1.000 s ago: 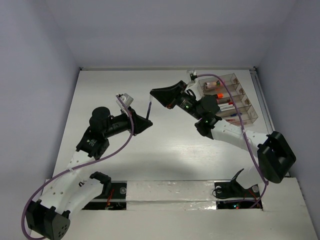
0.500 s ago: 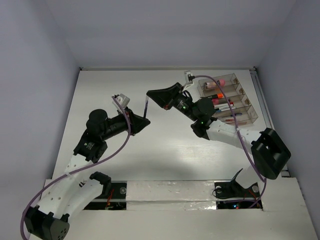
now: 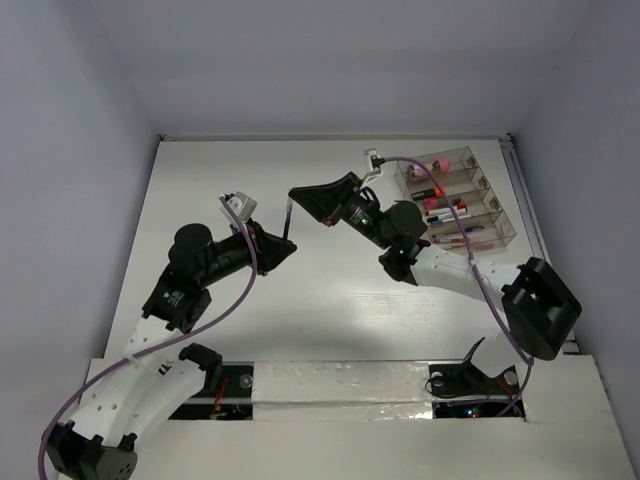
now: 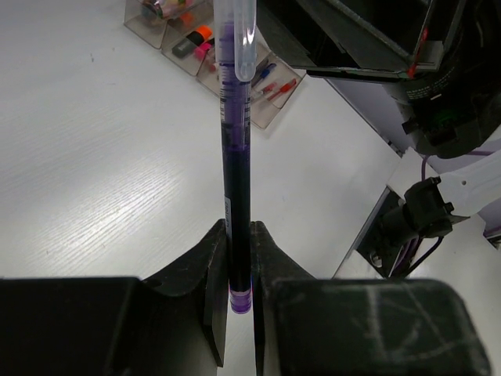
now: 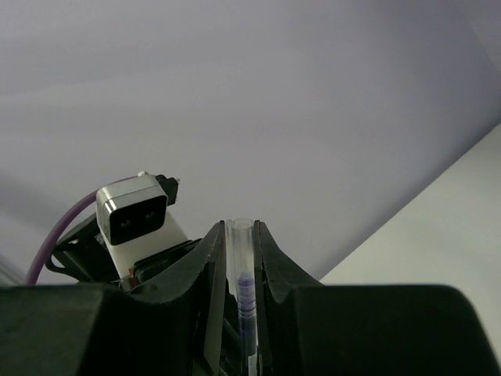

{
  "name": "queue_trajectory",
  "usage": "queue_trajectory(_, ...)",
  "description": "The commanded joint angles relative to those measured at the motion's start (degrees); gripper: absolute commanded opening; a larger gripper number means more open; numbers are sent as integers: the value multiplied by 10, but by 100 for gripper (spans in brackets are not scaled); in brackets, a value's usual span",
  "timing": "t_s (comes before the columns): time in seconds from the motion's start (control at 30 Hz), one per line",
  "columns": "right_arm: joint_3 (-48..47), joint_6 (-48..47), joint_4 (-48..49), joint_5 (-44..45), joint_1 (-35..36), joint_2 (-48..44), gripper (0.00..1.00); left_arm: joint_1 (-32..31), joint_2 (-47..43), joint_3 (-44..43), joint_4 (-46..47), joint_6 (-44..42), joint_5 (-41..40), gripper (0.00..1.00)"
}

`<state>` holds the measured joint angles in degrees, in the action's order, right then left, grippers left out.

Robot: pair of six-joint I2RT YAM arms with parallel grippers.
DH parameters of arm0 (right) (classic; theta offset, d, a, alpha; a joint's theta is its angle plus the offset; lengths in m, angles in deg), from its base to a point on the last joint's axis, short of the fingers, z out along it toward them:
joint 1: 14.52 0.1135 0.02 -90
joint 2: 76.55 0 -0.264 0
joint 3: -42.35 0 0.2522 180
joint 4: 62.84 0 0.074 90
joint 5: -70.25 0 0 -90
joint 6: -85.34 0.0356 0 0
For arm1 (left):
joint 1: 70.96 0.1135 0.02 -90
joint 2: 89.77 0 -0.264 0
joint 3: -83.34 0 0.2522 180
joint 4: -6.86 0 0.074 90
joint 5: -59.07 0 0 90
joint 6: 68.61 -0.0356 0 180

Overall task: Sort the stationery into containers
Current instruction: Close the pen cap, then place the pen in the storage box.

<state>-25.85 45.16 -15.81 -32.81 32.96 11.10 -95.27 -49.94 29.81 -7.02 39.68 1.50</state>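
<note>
A thin purple pen with a clear cap point(image 3: 288, 222) hangs in mid-air above the table's middle, held at both ends. My left gripper point(image 3: 289, 244) is shut on its purple end, and the left wrist view shows the pen point(image 4: 235, 172) standing straight up from that gripper point(image 4: 239, 229). My right gripper point(image 3: 293, 194) is shut on the clear cap end point(image 5: 242, 251); that gripper point(image 5: 243, 232) faces the left wrist camera. The clear organiser point(image 3: 509, 225) stands at the far right, holding a pink cylinder point(image 3: 437, 165), highlighters point(image 3: 436, 190) and pens point(image 3: 462, 238).
The organiser also shows at the top of the left wrist view point(image 4: 145, 31). The right arm's elbow point(image 3: 540, 305) sits at the right edge. Grey walls close in the white table point(image 3: 220, 180) on three sides.
Both grippers have shifted a little to the left together, with the pen still between them. The left arm has drawn back slightly toward the near left.
</note>
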Motion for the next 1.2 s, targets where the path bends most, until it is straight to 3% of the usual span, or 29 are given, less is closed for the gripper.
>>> queue_trajectory(0.0, 11, -14, -75, -18, 25, -15, 0, 2, -10, -7, 60, -9, -25, 0)
queue_trajectory(0.17, 9, -38, -149, -18, 36, -12, 0, 2, -13, -9, 61, -10, -25, 0)
queue_trajectory(0.43, 19, -32, -190, -75, 41, 3, 0, 8, -11, -16, 59, -13, -35, 0)
queue_trajectory(1.17, 132, -23, -186, -79, 104, -3, 0, 18, 55, -115, 66, 3, -66, 0)
